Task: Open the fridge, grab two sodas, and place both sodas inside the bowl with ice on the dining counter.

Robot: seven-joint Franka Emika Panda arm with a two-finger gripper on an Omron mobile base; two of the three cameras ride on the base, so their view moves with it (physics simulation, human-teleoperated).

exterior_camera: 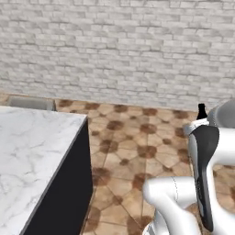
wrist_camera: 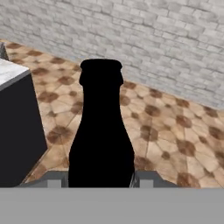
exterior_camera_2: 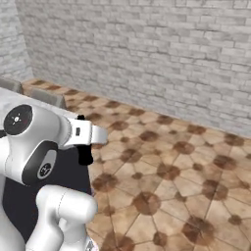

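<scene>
The gripper (wrist_camera: 101, 183) is closed narrowly on a soda bottle (wrist_camera: 101, 135), with one grey finger (wrist_camera: 57, 179) against each side of the bottle's lower body in the hand view. The bottle stands between the fingers, rising out of them, so its body sits in the grip and its neck points up, crosswise to the gripper's line.

The soda's long axis runs straight up the hand view, the wide body low and the narrow neck and capped mouth at the top. In the right base view the near-black bottle (exterior_camera_2: 85, 147) hangs crosswise through the white hand (exterior_camera_2: 83, 133), its tip showing above the hand and its body below, so it stands roughly upright in the room. In the left base view only its dark neck (exterior_camera: 201, 111) pokes up behind the arm's upper joint.

The dining counter (exterior_camera: 32, 151), white marble-look with grey veining over a dark base, lies to the left; the held bottle is off its near corner, out over the brown tiled floor (exterior_camera: 133, 151) rather than above the top. In the hand view the counter's corner (wrist_camera: 13, 74) shows at the left edge, apart from the bottle. A pale brick wall (exterior_camera: 119, 46) stands beyond the floor.
</scene>
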